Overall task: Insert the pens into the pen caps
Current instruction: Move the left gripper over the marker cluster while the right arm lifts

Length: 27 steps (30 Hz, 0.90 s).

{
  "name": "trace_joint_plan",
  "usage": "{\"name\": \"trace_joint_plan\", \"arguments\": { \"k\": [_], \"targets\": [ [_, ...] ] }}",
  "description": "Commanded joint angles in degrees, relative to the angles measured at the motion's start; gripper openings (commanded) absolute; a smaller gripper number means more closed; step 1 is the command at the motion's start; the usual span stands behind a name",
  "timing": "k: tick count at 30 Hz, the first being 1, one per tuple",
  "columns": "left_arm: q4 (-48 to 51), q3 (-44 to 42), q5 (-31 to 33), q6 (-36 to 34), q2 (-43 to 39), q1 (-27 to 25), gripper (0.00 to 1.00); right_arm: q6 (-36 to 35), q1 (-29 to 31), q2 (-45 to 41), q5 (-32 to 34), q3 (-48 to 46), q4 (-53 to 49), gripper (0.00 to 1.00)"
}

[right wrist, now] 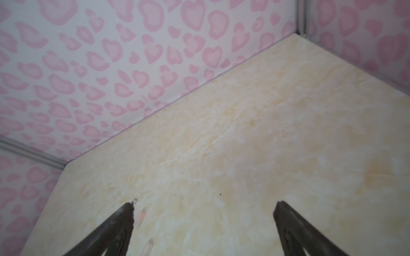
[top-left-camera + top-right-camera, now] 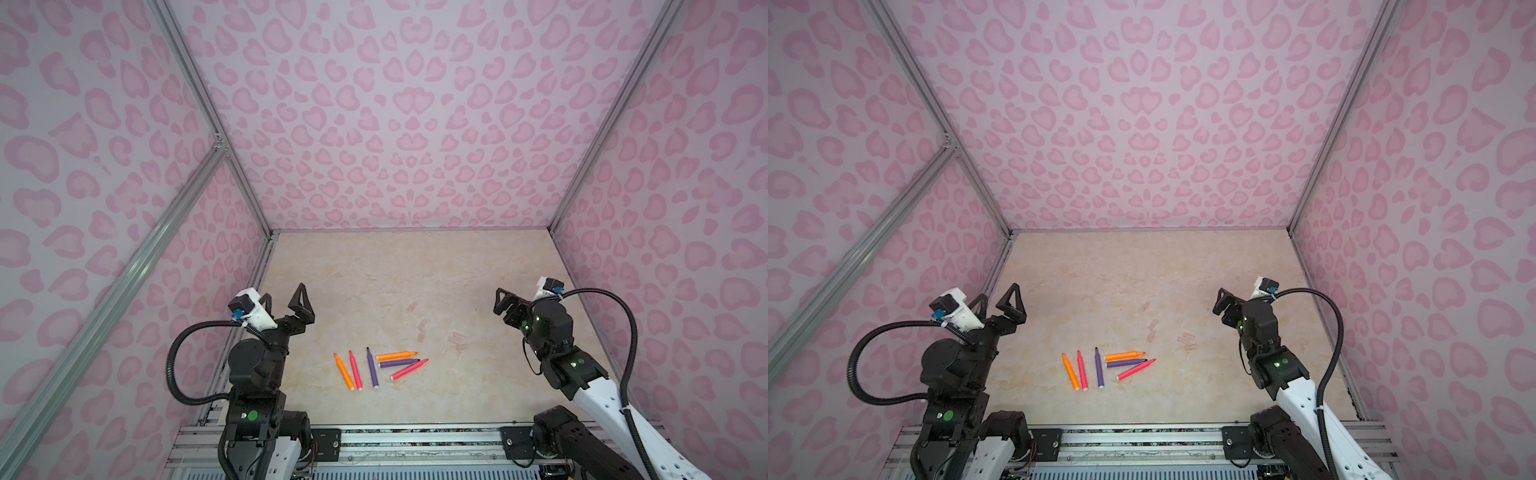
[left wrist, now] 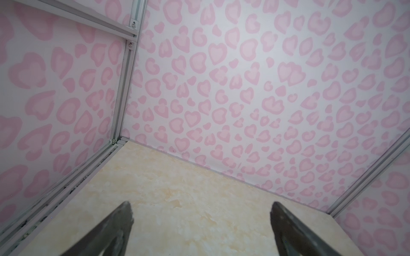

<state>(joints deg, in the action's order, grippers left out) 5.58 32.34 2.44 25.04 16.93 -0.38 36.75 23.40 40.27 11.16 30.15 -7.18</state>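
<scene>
Several pens lie near the table's front middle in both top views. An orange pen [image 2: 342,371], a pink pen [image 2: 355,370] and a purple pen [image 2: 372,368] point away from me. Beside them an orange pen [image 2: 397,356], a purple pen [image 2: 399,363] and a pink pen [image 2: 409,369] lie crosswise. Faint clear pen caps [image 2: 457,338] [image 2: 1152,324] rest to the right of the pens, and two pen caps [image 1: 142,216] show by a right finger. My left gripper [image 2: 283,291] [image 3: 200,207] hangs open and empty at the left. My right gripper [image 2: 498,300] [image 1: 205,206] is open and empty at the right.
Pink heart-patterned walls [image 2: 395,124] with aluminium frame posts [image 2: 266,224] close in the beige marble-look table [image 2: 395,270] on three sides. A metal rail [image 2: 415,440] runs along the front edge, carrying both arm bases.
</scene>
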Motion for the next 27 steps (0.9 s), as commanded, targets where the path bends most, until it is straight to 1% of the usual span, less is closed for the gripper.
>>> {"name": "trace_joint_plan", "arguments": {
  "k": [1,3,4,6,7,8,11,14,15,17,18,20,22,23,24,25,26,27],
  "targets": [
    [13.89,2.52,-3.26,6.04,-6.25,0.12,0.98,1.18,5.52,-4.04,6.68,-0.62,-4.51,0.99],
    [15.75,1.92,-6.29,8.02,-10.47,0.12,0.98,-0.72,5.88,-5.13,10.46,-0.12,-6.03,0.99],
    [16.71,1.3,-7.79,9.29,-12.12,0.12,0.98,-1.64,5.51,-5.24,13.45,0.67,-7.58,0.99],
    [21.35,1.2,-8.57,11.81,-12.76,0.13,0.98,-3.36,3.9,-5.18,19.1,2.14,-9.56,0.99],
    [23.74,1.78,-8.85,12.53,-12.05,0.12,0.99,-4.15,2.41,-5.13,20.64,1.91,-8.87,0.99],
    [24.62,1.64,-9.35,13.17,-11.44,0.12,0.98,-4.45,0.76,-5.13,20.67,1.49,-7.77,0.99],
    [23.47,-1.03,-10.15,16.21,-10.2,0.12,0.98,-3.82,-5.86,-3.79,15.27,-2.27,-0.13,0.99],
    [21.76,-2.04,-14.38,13.47,-7.82,0.16,0.98,-1.88,-11.27,0.71,10.31,-5.01,6.08,0.99],
    [21.17,-2.15,-14.84,13.12,-6.83,0.16,0.98,-2.2,-12.46,2.82,9.89,-5.34,7.52,0.99],
    [19.2,-2.69,-14.99,13.18,-4.62,0.03,0.98,-3.4,-13.68,6.92,10.98,-4.6,8.39,0.99],
    [17.72,-3.23,-15.03,13.24,-3.19,0.0,0.98,-3.94,-14.07,9.69,12.73,-3.54,7.89,0.99],
    [15.72,-3.93,-14.57,13.32,0.2,-0.59,0.98,-3.53,-14.6,14.71,15.62,-0.58,4.59,0.99],
    [12.99,-5.09,-14.77,11.93,3.52,-1.89,0.98,-2.48,-14.65,18.93,17.68,0.65,2.74,0.99],
    [12.38,-5.52,-13.93,11.39,4.84,-2.71,0.98,-2.47,-14.71,20.25,18.16,-0.05,4.08,0.99],
    [11.65,-5.7,-13.12,11.22,6.49,-3.64,0.98,-0.96,-14.76,22.14,18.85,-1.76,7.08,0.99],
    [11.07,-5.76,-13.12,11.6,7.91,-4.12,0.96,-1.52,-14.85,23.12,18.39,-2.56,10.07,0.99],
    [10.36,-5.5,-14.53,12.67,9.74,-4.3,0.97,-1.83,-14.87,23.3,17.16,-1.71,9.23,0.99],
    [9.47,-5.22,-17.41,13.59,11.67,-4.43,0.99,-1.89,-14.39,23.19,17.1,-0.78,7.58,0.99]
  ]
}}
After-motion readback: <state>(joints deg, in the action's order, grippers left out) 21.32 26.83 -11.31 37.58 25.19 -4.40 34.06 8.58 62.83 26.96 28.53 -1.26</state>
